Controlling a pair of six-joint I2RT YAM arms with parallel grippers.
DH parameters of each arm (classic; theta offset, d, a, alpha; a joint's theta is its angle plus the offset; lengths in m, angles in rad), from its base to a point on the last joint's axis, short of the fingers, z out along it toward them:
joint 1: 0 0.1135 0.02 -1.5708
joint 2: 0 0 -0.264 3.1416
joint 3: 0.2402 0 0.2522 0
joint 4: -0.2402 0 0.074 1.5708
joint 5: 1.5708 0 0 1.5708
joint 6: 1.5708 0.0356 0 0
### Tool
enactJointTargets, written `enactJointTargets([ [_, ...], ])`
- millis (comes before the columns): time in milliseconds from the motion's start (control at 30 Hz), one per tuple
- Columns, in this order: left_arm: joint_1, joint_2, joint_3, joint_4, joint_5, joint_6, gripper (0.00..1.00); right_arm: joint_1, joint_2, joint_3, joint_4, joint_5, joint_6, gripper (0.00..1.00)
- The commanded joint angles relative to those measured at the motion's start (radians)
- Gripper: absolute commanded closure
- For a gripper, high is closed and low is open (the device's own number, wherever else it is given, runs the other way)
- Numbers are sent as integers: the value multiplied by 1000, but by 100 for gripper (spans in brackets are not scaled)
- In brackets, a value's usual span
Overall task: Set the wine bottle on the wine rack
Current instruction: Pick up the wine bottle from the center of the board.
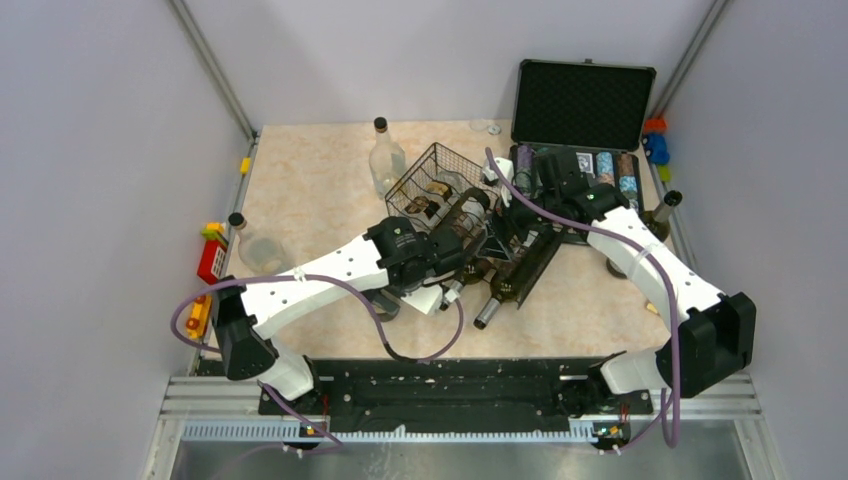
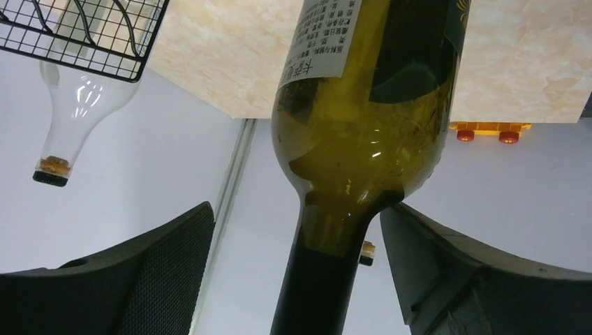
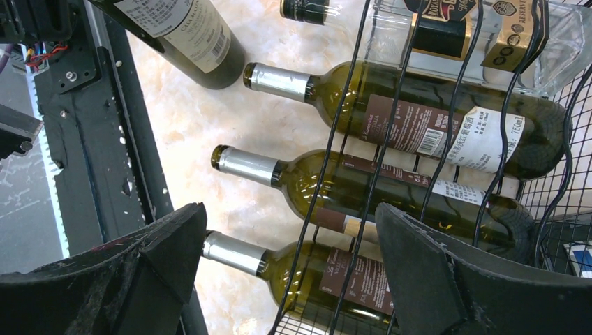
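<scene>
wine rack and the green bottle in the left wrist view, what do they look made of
Wine rack: thin black wire, probably coated metal, dull finish; the crossing rods form an open grid.
Green bottle: olive-tinted glass, glossy; light passes through it and highlights glint on the shoulder.

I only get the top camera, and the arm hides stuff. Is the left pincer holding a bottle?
Observer: Not squeezing one. On the left wrist camera the left pincer is wide open, and the neck of the green bottle runs between its fingers.
Operator: Are there bottles on the rack?
Observer: The right wrist camera shows three silver-topped bottles lying side by side behind the wires of the wine rack.
Operator: And the other pincer?
Observer: The right pincer is open too, and it grips nothing.
</scene>
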Motion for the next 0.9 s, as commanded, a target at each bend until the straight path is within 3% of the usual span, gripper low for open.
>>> enactJointTargets([
  [0, -5, 6, -14, -29, -8, 18, 8, -7, 1, 38, 13, -35, -14, 7],
  [567, -4, 27, -67, -29, -76, 19, 14, -5, 7, 60, -7, -37, -16, 8],
  [867, -4, 18, -70, -30, -93, 14, 24, -7, 15, 61, -9, -37, -19, 8],
])
